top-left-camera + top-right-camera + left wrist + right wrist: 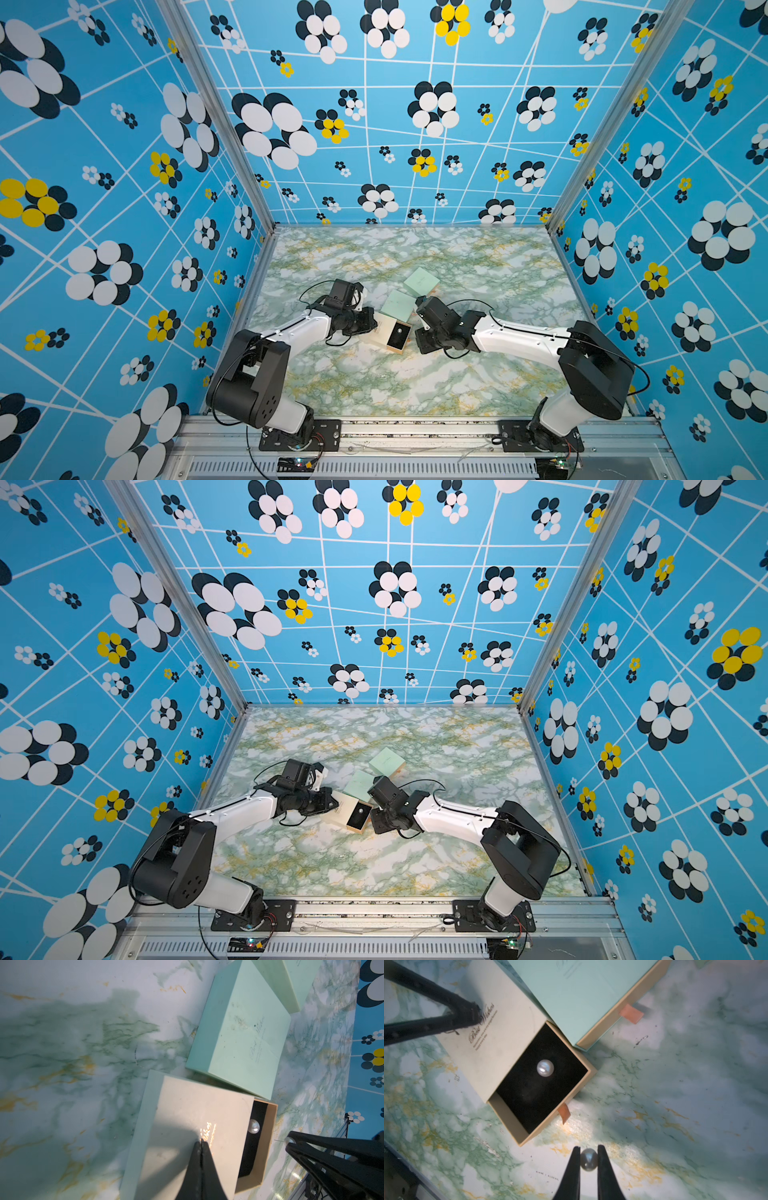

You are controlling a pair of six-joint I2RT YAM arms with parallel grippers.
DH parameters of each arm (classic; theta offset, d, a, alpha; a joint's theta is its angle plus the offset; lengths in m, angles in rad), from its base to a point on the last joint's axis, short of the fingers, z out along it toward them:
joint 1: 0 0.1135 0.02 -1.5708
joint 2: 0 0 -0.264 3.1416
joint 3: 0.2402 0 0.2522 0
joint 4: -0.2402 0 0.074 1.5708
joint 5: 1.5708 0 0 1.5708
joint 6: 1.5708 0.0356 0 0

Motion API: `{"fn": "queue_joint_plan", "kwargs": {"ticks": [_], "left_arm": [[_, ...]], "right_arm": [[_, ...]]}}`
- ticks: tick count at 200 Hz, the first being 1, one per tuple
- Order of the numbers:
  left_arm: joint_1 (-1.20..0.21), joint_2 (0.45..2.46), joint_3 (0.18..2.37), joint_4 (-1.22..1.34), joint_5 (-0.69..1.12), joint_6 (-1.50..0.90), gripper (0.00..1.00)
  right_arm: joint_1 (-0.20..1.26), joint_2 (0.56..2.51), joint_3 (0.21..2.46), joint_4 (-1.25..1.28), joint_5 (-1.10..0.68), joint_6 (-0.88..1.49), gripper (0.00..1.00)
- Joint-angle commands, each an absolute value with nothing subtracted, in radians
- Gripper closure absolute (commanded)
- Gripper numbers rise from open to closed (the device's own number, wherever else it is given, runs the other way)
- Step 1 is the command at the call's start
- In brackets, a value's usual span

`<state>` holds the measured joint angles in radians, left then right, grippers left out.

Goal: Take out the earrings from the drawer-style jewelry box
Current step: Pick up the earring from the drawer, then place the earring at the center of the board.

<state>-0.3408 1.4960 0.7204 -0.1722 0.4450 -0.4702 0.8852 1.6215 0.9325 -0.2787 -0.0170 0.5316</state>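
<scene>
The cream drawer-style jewelry box (492, 1043) lies mid-table with its drawer (517, 1124) pulled out, showing a black lining. One pearl earring (545, 1068) sits on that lining; it also shows in the left wrist view as the pearl earring (254, 1126) and in a top view as a pale dot in the drawer (400, 331). My right gripper (588, 1150) is shut on a second pearl earring (589, 1160), held above the marble just outside the drawer's open end. My left gripper (201, 1141) is shut and empty, with its tip resting on the cream sleeve (187, 1115).
Two mint-green boxes (421, 282) (398, 305) lie just behind the cream box, the nearer one touching it. That nearer box has an orange pull tab (631, 1013), and the open drawer has its own orange tab (564, 1112). Patterned walls enclose the marble table (415, 374).
</scene>
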Motion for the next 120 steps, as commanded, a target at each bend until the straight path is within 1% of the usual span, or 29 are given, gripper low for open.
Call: {"fn": "queue_joint_plan", "kwargs": {"ticks": [1,53,120], "left_arm": [[-0.356,1.546,0.683,-0.313,0.374,-0.456,1.00],[-0.357,1.554,0.687,-0.310,0.374,-0.456,1.00],[-0.358,1.562,0.679,-0.279,0.398,-0.465,1.00]], "right_arm": [[0.862,1.609,0.898,-0.183,-0.093,0.585,1.00],[0.833,1.647,0.867,-0.104,-0.162,0.617,0.99],[0.828,1.666,0.855,-0.089,-0.171,0.628,0.98]]}}
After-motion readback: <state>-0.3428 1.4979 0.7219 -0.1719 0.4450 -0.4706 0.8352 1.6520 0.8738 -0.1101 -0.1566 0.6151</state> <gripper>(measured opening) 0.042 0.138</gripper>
